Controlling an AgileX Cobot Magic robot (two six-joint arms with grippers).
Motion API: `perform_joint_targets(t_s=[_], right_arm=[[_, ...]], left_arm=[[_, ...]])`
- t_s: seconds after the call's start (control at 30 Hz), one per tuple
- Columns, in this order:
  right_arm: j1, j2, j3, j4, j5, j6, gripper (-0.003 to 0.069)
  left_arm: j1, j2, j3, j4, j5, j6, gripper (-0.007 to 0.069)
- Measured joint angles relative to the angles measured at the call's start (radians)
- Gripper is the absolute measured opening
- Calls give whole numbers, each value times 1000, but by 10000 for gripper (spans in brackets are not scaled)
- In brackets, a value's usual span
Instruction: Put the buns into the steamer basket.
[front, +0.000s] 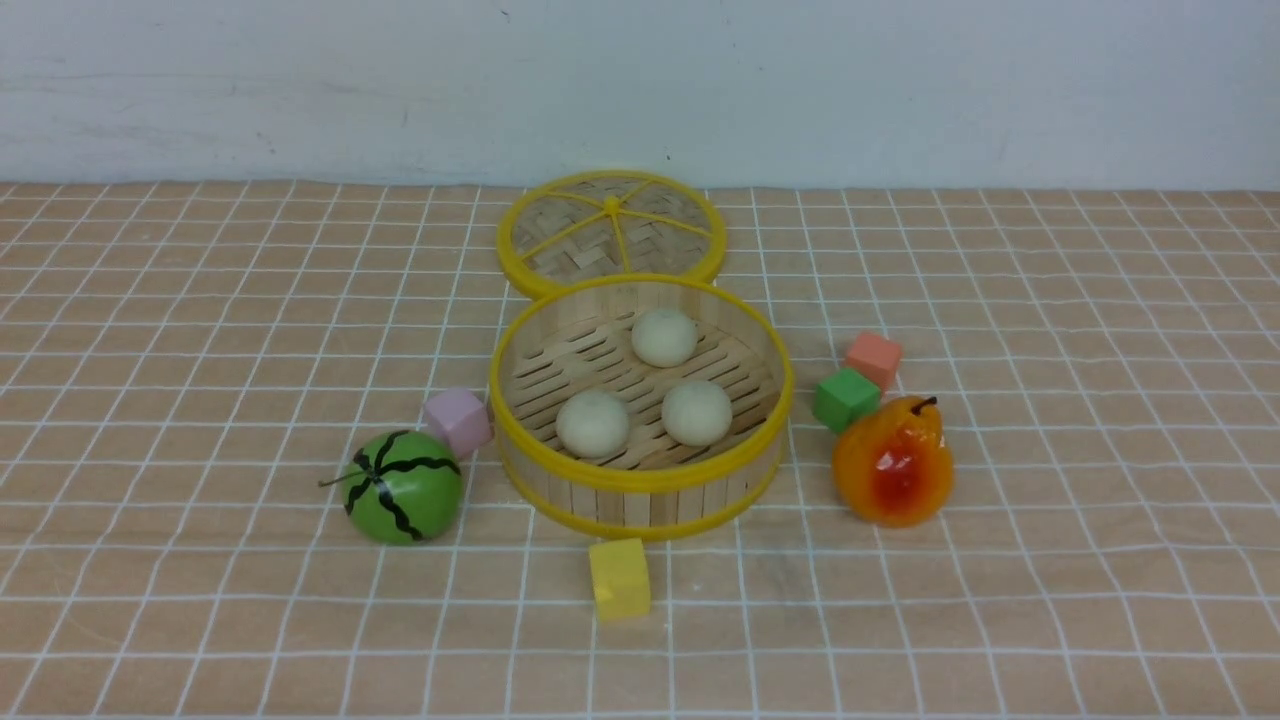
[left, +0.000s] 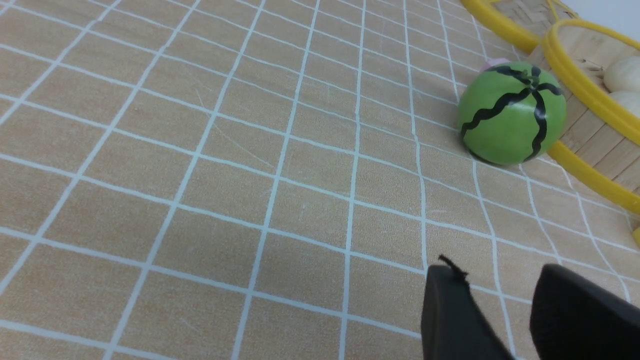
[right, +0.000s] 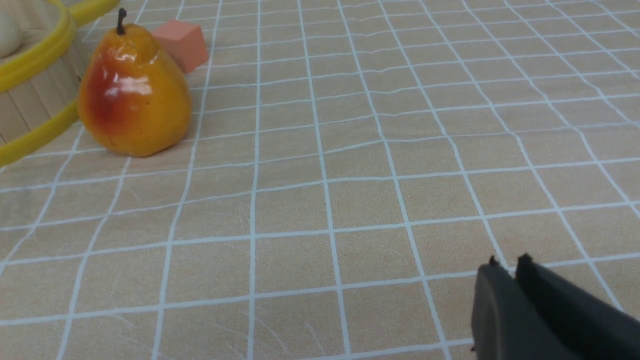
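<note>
All three buns (front: 664, 337) lay inside the steamer basket (front: 640, 485), two toward the near side and one farther back. My left gripper (left: 500, 285) hung empty over the tablecloth (front: 200, 330) with its jaws parted; my right gripper (right: 510, 267) was pressed closed, empty, well apart from the pear (right: 132, 90).

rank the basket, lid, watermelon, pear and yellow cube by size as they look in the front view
1. basket
2. lid, though it lies farther back, so it may be closer to the basket than it looks
3. watermelon and pear: look about alike, not ranked
4. yellow cube
</note>
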Motion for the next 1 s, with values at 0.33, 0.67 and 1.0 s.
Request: perform_joint_targets(t_s=[0.33, 0.67, 1.0], right_arm=[[0, 0, 0, 0, 0, 0, 63], [0, 0, 0, 0, -1, 0, 79], [0, 0, 0, 0, -1, 0, 85]], left_arm=[[0, 0, 0, 0, 0, 0, 239], [0, 0, 0, 0, 0, 0, 239], [0, 0, 0, 0, 0, 0, 239]])
